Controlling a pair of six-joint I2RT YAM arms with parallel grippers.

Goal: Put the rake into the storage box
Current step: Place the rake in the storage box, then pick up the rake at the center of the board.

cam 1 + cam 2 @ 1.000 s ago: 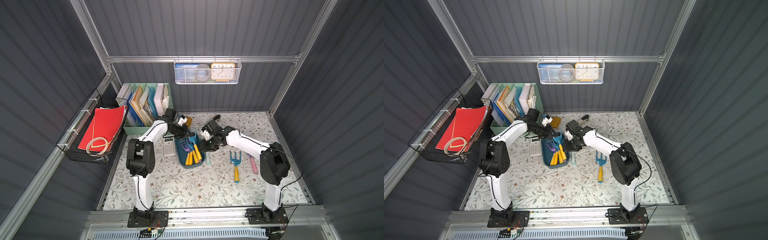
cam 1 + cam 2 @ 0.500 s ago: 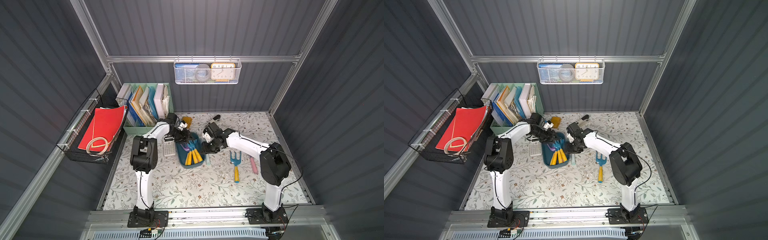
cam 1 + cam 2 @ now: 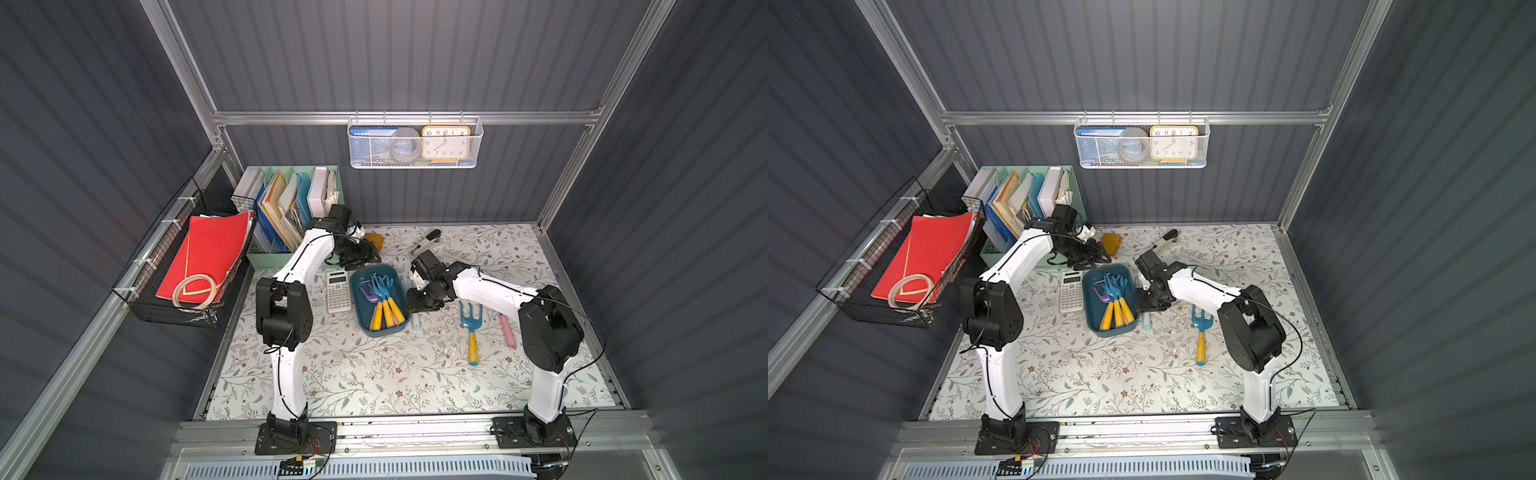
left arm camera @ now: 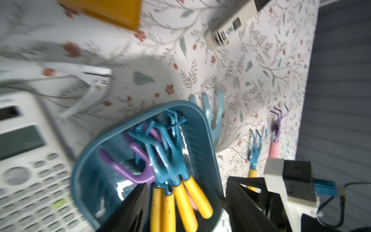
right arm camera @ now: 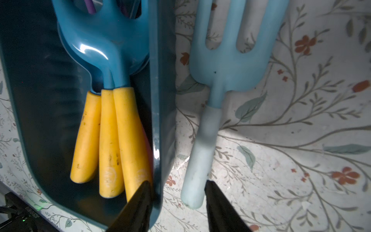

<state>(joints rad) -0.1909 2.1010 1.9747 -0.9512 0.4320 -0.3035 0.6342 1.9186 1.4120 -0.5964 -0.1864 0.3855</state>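
- Four blue rakes with yellow handles are found inside the storage box. They are laid side by side, with the heads toward the box's far end.
- A purple rake is lodged partly under them, toward the box's left wall.
- The left gripper is held over the box's far end. Its jaws are spread wide and nothing is gripped between them. Its wrist view is blurred.
- The right gripper is set at the box's right wall, toward the near end. Its jaws are parted, with that wall and the handle tip of a pale blue fork seen between them.
- The pale blue fork is laid flat on the flowered mat, just beside the box's right wall and parallel to it.
- Farther right of the box, a loose rake and a pink-handled tool are laid on the mat.
- A calculator is placed just beside the box's left wall.
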